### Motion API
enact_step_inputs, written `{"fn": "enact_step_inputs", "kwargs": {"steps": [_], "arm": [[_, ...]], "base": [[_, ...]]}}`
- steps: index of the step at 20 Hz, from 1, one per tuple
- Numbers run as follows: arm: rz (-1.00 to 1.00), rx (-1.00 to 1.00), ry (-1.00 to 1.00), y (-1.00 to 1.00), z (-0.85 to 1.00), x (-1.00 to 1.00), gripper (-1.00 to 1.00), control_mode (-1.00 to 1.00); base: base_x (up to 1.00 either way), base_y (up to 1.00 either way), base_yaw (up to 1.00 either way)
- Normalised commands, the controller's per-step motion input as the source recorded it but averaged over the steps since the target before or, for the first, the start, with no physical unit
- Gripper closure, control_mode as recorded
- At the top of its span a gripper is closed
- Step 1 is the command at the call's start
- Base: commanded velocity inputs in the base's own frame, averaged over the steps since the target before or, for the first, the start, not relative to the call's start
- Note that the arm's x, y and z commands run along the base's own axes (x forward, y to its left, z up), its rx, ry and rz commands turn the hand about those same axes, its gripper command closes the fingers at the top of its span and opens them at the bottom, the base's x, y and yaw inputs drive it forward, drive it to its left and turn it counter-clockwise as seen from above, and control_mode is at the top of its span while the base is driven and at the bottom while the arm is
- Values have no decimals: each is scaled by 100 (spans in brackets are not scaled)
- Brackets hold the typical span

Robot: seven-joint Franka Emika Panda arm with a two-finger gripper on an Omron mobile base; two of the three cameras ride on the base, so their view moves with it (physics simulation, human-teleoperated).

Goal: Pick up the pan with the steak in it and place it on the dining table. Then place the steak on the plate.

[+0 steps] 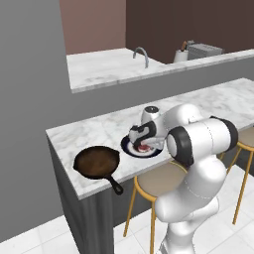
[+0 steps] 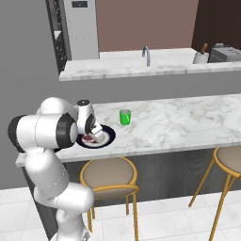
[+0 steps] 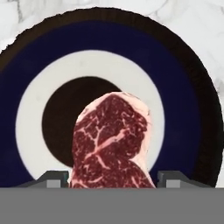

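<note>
On the dining table, the gripper hangs low over the plate, and its body covers much of the plate from both base cameras. In the left base view only a small red patch of the steak shows under the hand; in the right base view the steak is a thin pink sliver beside the fingers, on the plate. From those 2 views the jaws cannot be made out.

The hand view is clearer. The steak lies over the plate's white ring and dark centre, its lower edge cut off by the bottom of the picture. The 2 fingertips rise on either side of the meat, spread wider than the steak, with a little plate showing between the right tip and the meat and almost no gap at the left. Whether the steak rests flat on the plate or is slightly raised cannot be told.

The pan sits on the table well to the left of the plate, its handle pointing off the near edge. A green cup stands near the plate on the other side.
</note>
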Motion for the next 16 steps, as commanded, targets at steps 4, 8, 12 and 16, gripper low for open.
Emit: {"fn": "enact_step_inputs", "kwargs": {"steps": [4, 8, 12, 16], "arm": [[-3, 2, 0, -2, 33, 4, -100, -100], [-4, 1, 0, -2, 44, 3, -100, -100], [-4, 1, 1, -7, 45, 0, -100, -100], [0, 0, 0, -10, 57, -21, -100, -100]], "base": [[0, 0, 0], [0, 0, 0], [0, 0, 0], [0, 0, 0]]}}
